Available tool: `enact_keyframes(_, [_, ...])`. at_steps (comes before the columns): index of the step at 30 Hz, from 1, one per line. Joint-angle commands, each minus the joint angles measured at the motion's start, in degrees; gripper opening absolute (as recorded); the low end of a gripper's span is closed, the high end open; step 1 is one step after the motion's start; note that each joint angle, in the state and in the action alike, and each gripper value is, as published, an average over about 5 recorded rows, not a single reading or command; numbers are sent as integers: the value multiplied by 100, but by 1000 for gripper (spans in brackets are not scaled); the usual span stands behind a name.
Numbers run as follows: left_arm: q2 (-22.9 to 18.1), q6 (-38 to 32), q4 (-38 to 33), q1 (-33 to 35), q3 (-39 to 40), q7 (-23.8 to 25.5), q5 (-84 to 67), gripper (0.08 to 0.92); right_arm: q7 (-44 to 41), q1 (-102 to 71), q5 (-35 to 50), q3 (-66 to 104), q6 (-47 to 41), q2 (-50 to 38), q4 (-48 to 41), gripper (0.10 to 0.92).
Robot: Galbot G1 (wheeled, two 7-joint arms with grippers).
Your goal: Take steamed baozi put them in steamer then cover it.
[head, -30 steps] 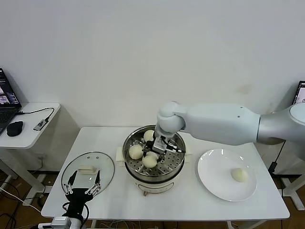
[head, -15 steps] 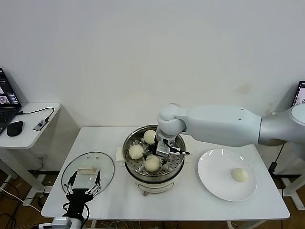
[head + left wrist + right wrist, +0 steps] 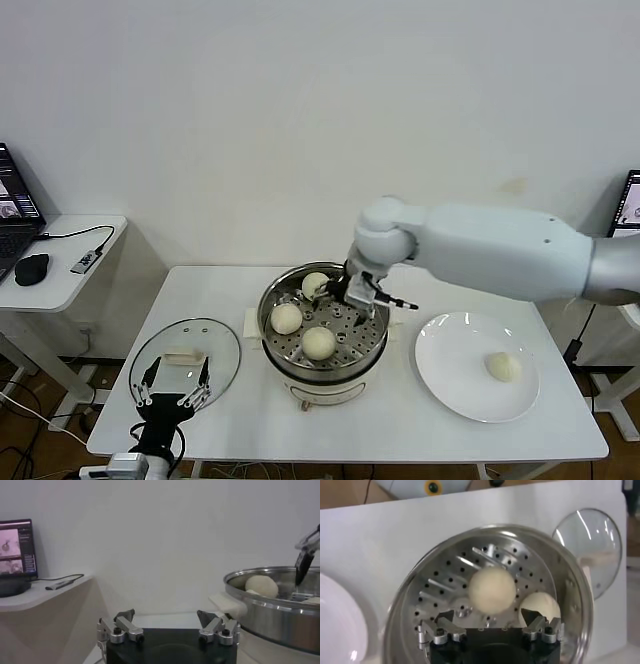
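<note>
While three steamed baozi (image 3: 319, 342) are seen in the steamer (image 3: 277, 355) | right gripper (image 3: 352, 292) is held spread and empty above its tray | last bun (image 3: 503, 366) lies on plate (image 3: 450, 385), rightward, nearer the right arm | left gripper (image 3: 172, 392) is parked, spread, by the cover (image 3: 222, 345).

Three cream baozi (image 3: 318, 343) in uncovered steel steamer (image 3: 275, 355), fourth on plate; glass cover (image 3: 222, 345) flat alongside.

Probably a lab or office: bare white wall (image 3: 250, 120), side desk (image 3: 55, 262) with laptop (image 3: 15, 205).
</note>
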Motion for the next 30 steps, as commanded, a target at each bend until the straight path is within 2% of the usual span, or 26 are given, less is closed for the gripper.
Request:
enact_keyframes(1, [28, 18, -1, -19, 26, 3, 9, 823, 184, 72, 670, 291, -2212, -1562, 690, 823])
enact_keyframes(7, [122, 28, 33, -24, 47, 6, 9, 823, 281, -433, 912, 837, -2926, -2763, 991, 823])
enact_keyframes(14, [202, 23, 69, -21, 72, 11, 5, 823, 241, -1044, 408, 1128, -2972, -3605, 1011, 823])
enact_keyframes(22, [206, 27, 126, -63, 143, 12, 23, 823, 102, -2593, -156, 2269, -2650, -4019, 458, 823])
enact_keyframes(30, [244, 24, 139, -49, 119, 19, 15, 823, 88, -4190, -490, 3596, -2473, -3929, -258, 823])
